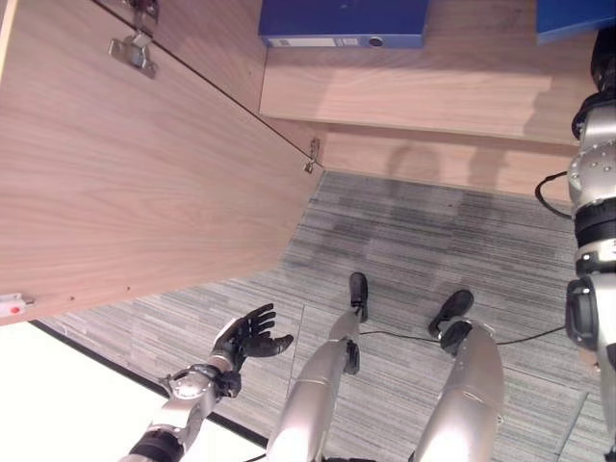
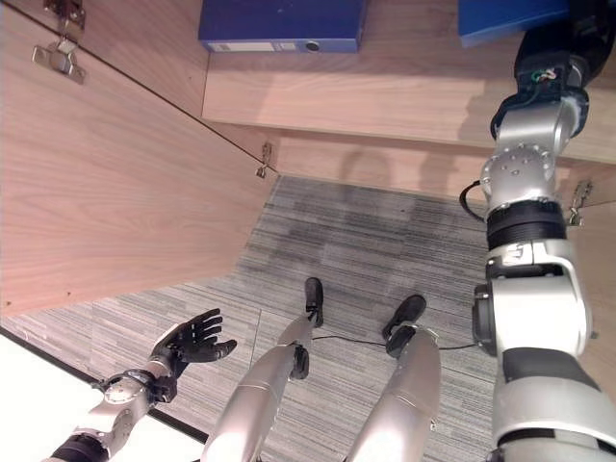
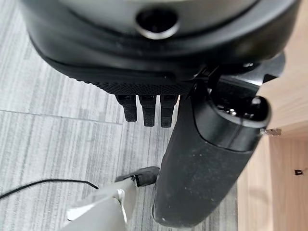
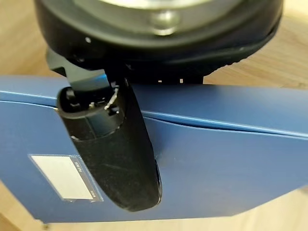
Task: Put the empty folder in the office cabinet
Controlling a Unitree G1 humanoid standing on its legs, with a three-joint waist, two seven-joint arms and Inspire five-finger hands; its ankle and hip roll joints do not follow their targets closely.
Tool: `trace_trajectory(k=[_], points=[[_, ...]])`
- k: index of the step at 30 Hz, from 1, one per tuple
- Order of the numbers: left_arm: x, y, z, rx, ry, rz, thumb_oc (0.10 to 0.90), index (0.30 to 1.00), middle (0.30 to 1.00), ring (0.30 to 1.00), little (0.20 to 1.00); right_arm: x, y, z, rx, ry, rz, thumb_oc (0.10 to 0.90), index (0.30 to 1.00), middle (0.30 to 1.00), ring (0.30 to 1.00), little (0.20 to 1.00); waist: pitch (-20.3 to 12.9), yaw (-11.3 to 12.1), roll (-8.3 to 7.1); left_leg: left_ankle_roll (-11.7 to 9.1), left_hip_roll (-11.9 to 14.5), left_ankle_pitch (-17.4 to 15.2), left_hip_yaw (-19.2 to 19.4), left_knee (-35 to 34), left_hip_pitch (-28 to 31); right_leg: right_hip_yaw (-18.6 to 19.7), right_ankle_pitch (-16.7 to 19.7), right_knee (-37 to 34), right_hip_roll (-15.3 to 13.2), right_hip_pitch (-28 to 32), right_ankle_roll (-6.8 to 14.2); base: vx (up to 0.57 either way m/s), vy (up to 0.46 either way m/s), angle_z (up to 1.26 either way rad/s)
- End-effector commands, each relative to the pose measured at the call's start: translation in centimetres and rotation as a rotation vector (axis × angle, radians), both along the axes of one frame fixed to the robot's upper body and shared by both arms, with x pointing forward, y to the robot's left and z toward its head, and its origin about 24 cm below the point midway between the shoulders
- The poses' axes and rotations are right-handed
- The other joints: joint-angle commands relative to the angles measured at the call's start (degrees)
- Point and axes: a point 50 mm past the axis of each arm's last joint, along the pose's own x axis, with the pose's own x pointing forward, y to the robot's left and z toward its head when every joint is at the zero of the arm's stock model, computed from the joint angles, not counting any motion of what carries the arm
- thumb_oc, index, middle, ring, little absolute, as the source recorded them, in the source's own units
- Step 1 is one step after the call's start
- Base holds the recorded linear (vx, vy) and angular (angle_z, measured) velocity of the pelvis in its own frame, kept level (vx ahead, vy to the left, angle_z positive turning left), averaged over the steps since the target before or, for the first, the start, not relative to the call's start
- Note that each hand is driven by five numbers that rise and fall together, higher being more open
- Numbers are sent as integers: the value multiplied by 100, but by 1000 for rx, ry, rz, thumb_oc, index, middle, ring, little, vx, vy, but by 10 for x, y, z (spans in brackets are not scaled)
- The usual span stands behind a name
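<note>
While the left hand (image 1: 252,334) hung low on the left over the grey carpet (image 1: 433,241) with fingers spread and empty, a second blue folder (image 1: 344,21) lay on the far cabinet shelf (image 1: 414,96). At the right wrist, the right hand (image 4: 115,144) pinched the blue folder (image 4: 216,173) on the far-right shelf.

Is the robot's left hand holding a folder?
No, the left hand hangs open with spread fingers above the grey carpet, with nothing in it.

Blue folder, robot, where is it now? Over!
Right hand on the blue folder at the cabinet shelf, thumb over its cover. Left hand open, low, empty. Second folder lies on the shelf.
</note>
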Motion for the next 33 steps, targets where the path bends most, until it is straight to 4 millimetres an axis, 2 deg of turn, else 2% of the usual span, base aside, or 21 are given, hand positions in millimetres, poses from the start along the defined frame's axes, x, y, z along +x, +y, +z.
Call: trace_trajectory(k=[1,7,11,13,17,18,20,21,22,24,25,29,31,33], points=[[-33,31,-14,112,117,-2,800,900,900,900,900,-31,-7,76,-189,-182,-51,800,900,900,900,900,-479,249,52,51,-130,-1907,-194,191,997,615,626,-628,456,-54,761,-6,-7,4],[-32,33,-11,112,118,-33,800,900,900,900,900,-7,-1,47,-392,74,-13,800,900,900,900,900,-433,297,40,41,-97,-1816,-208,31,1047,595,664,-660,480,-93,748,-4,-4,1],[-35,36,-11,99,123,-28,800,900,900,900,900,2,15,34,-532,131,46,800,900,900,900,900,-385,315,22,30,-60,-1771,-230,-57,1109,572,699,-700,508,-75,742,-3,-8,0],[-38,40,-13,84,134,0,800,900,900,900,900,4,30,31,-602,98,104,800,900,900,900,900,-354,308,-3,17,-42,-1746,-236,-109,1161,551,725,-709,521,-53,750,0,0,0],[-42,41,-17,83,146,11,800,900,900,900,900,6,39,22,-725,118,141,800,900,900,900,900,-318,296,-23,6,-24,-1716,-246,-177,1232,524,761,-722,514,-23,763,0,0,0],[-42,42,-17,82,146,13,800,900,900,900,900,6,40,18,-775,137,146,800,900,900,900,900,-305,289,-31,2,-16,-1705,-242,-203,1251,521,779,-727,514,-23,768,0,0,0],[-46,43,-20,77,155,10,800,900,900,900,900,3,40,11,-992,200,143,800,900,900,900,900,-261,252,-69,-21,21,-1663,-244,-291,1312,500,842,-759,500,-25,792,0,0,0],[-46,43,-20,76,154,9,800,900,900,900,900,3,40,11,-994,201,142,800,900,900,900,900,-259,250,-61,-20,20,-1661,-245,-295,1316,500,844,-760,500,-23,793,0,0,0],[-50,45,-21,78,162,6,800,900,900,900,900,-2,44,9,-1116,206,152,800,900,900,900,900,-240,223,-85,-28,33,-1644,-246,-342,1347,482,871,-774,500,-21,807,0,0,0],[-51,45,-21,78,166,3,800,900,900,900,900,-5,47,8,-1168,193,172,800,900,900,900,900,-234,199,-89,-35,39,-1635,-253,-369,1365,470,890,-796,504,-9,818,0,0,0],[-56,47,-24,86,178,2,800,900,900,900,900,-11,45,6,-1246,194,175,800,900,900,900,900,-233,173,-90,-50,50,-1610,-244,-425,1406,451,923,-832,501,13,841,0,0,0],[-60,50,-25,108,188,-16,800,900,900,900,900,-18,31,9,-1333,230,99,800,900,900,900,900,-243,138,-92,-59,66,-1593,-244,-497,1474,453,971,-859,487,32,876,2,2,-1],[-67,53,-30,128,225,-17,800,900,900,900,900,-21,10,10,-1460,358,-24,800,900,900,900,900,-253,98,-135,-58,74,-1588,-234,-540,1526,470,1029,-911,477,38,896,5,18,1],[-71,56,-31,134,235,-15,800,900,900,900,900,-24,4,10,-1614,451,-87,800,900,900,900,900,-241,41,-163,-58,74,-1581,-210,-561,1537,479,1078,-951,468,37,909,2,17,0]])
